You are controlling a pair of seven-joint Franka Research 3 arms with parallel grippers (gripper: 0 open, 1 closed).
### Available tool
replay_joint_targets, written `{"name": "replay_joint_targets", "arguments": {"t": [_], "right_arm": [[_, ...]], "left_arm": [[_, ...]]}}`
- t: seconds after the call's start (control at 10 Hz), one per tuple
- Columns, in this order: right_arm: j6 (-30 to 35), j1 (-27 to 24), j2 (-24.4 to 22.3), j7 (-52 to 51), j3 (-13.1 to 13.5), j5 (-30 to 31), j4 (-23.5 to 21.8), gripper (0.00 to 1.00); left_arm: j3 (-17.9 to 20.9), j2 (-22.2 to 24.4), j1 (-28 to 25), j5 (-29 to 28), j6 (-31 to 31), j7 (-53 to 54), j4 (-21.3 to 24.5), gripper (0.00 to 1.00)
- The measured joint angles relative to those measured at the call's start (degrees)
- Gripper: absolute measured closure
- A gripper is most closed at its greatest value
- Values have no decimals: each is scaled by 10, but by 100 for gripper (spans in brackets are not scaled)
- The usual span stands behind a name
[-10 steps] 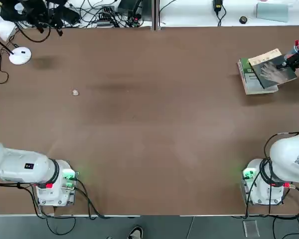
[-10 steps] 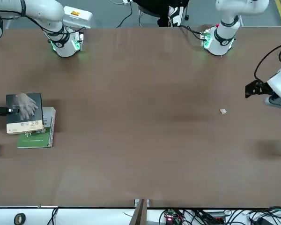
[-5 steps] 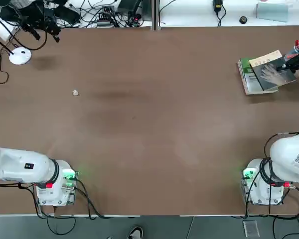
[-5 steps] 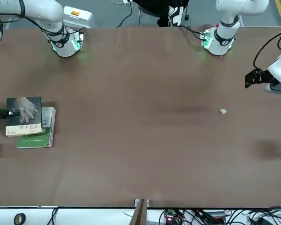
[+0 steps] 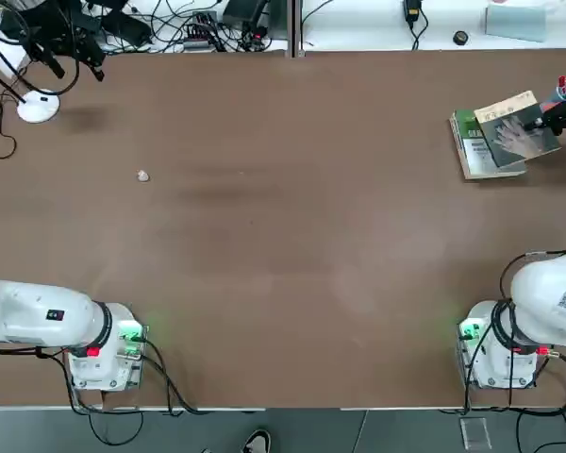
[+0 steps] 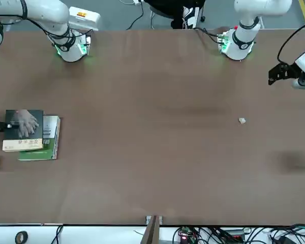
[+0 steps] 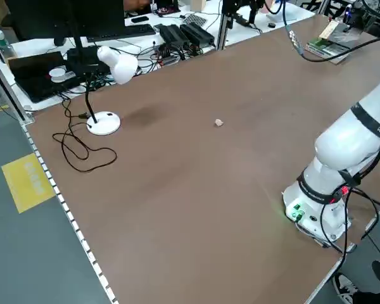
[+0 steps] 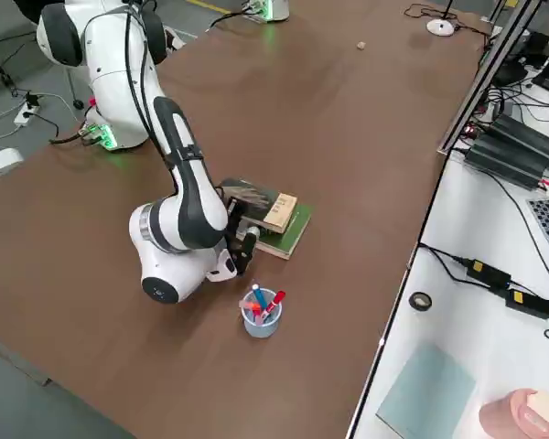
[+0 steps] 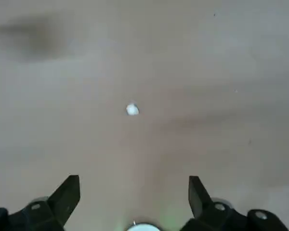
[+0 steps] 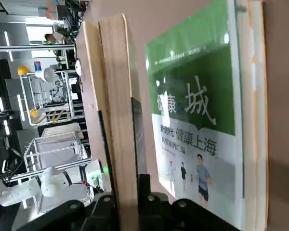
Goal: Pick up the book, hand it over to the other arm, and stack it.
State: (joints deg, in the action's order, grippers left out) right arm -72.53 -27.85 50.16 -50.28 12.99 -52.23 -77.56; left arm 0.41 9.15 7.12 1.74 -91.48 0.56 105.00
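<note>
The book point(image 5: 518, 129) sits over the green book point(image 5: 474, 146), pinched at its outer edge by the right gripper point(image 5: 553, 115). The left gripper point(image 9: 134, 202), fingers spread, hangs above the table point(image 5: 283, 236).

Brown table point(image 5: 283, 283) carrying: a green-and-white book point(image 6: 47, 145) flat near the edge on the robot's right; a cup of pens point(image 8: 259, 314) just beside that book; a small pale scrap point(image 5: 142, 176) on the left half; a white lamp base point(image 5: 36, 106) at the far left corner; two arm bases point(image 5: 104, 354) along the near edge.
</note>
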Motion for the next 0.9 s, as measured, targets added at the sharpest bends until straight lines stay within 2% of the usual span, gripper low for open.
{"name": "replay_joint_targets", "arguments": {"t": [0.9], "right_arm": [[-53,11,1,-10,6,0,0,84]], "left_arm": [[3,0,-2,0,1,-6,-3,0]]}}
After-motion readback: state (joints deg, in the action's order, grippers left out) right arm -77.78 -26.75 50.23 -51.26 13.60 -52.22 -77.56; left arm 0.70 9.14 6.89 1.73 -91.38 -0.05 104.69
